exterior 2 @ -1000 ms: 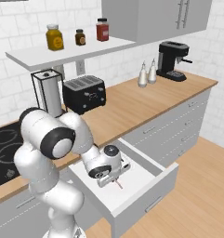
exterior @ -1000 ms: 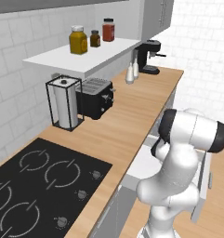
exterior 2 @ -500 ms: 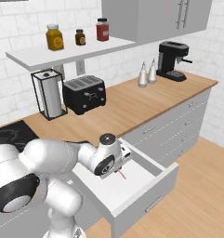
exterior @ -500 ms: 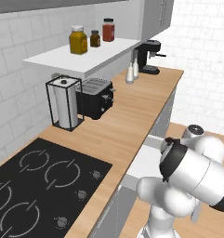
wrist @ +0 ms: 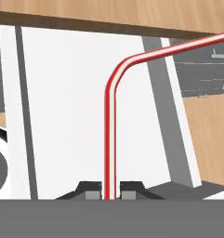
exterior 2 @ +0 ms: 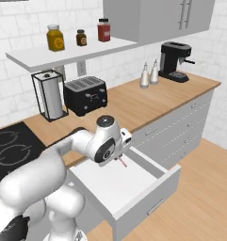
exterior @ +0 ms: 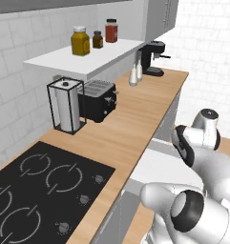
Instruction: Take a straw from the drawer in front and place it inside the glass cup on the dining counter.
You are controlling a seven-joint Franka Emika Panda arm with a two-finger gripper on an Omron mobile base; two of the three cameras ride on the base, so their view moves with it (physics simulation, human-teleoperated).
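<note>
1. Hand view: the straw (wrist: 110, 139), red with a pale stripe, rises from between the two dark fingertips (wrist: 91, 189) at 6 o'clock, runs straight up, then bends toward 2 o'clock and leaves the picture at the right edge.
2. The hand (wrist: 110, 191) is narrow, its fingertips pressed against both sides of the straw.
3. Behind the straw lies the white floor of the open drawer (wrist: 62, 107), with a wooden worktop edge (wrist: 108, 14) across 12 o'clock.
4. Right base view: the drawer (exterior 2: 133, 188) stands pulled out below the wood worktop (exterior 2: 133, 101), its pale-grey front panel facing 4 o'clock.
5. The hand (exterior 2: 122, 157) sits over the back part of the drawer, at the end of the white arm (exterior 2: 63, 160); a short red piece of straw (exterior 2: 121, 163) shows just beneath it.
6. On the worktop stand a black toaster (exterior 2: 85, 95), a paper towel holder (exterior 2: 50, 95), two pale bottles (exterior 2: 149, 75) and a black coffee machine (exterior 2: 175, 61).
7. A black hob (exterior 2: 9, 150) lies at 9 o'clock.
8. Three jars (exterior 2: 80, 36) stand on a white shelf (exterior 2: 68, 51) above.
9. Left base view: the arm (exterior: 202, 143) bends low at 4 o'clock beside the worktop (exterior: 135, 114).
</note>
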